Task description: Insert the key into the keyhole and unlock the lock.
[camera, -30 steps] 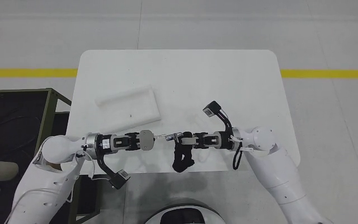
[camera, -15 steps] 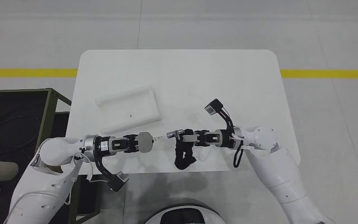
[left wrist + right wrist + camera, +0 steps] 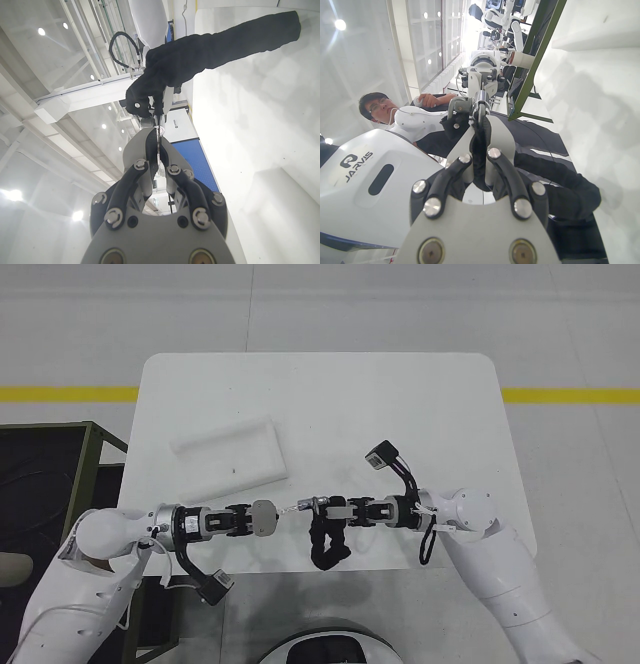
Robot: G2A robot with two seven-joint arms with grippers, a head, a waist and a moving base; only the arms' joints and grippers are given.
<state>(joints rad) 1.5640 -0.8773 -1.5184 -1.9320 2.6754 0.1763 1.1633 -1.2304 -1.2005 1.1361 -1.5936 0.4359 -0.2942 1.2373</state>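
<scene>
Above the near edge of the worktop (image 3: 400,404), the two arms met tip to tip, both clear of the surface. The left claw (image 3: 262,517) was pinched narrow on the key (image 3: 290,508), gripping its flat head so that the blade pointed straight at the other arm. The right claw (image 3: 335,510) was closed on the lock (image 3: 318,504), apparently through a black cloth sleeve (image 3: 325,546) that wrapped it and hung down in a loose tail toward the worktop. In the left wrist view the key sat edge-on between the pads, with its tip at a small round metal face on the lock. Whether the blade had gone into the keyhole or only touched its mouth could not be told.

Both parts were picked up, lifted and lined up on one axis, so the fetching and aiming appeared done. What seemed left was to seat the key fully, turn it, and free the shackle. No sign of an opened shackle was visible. A white foam block (image 3: 230,451) lay well apart, farther back on the worktop.
</scene>
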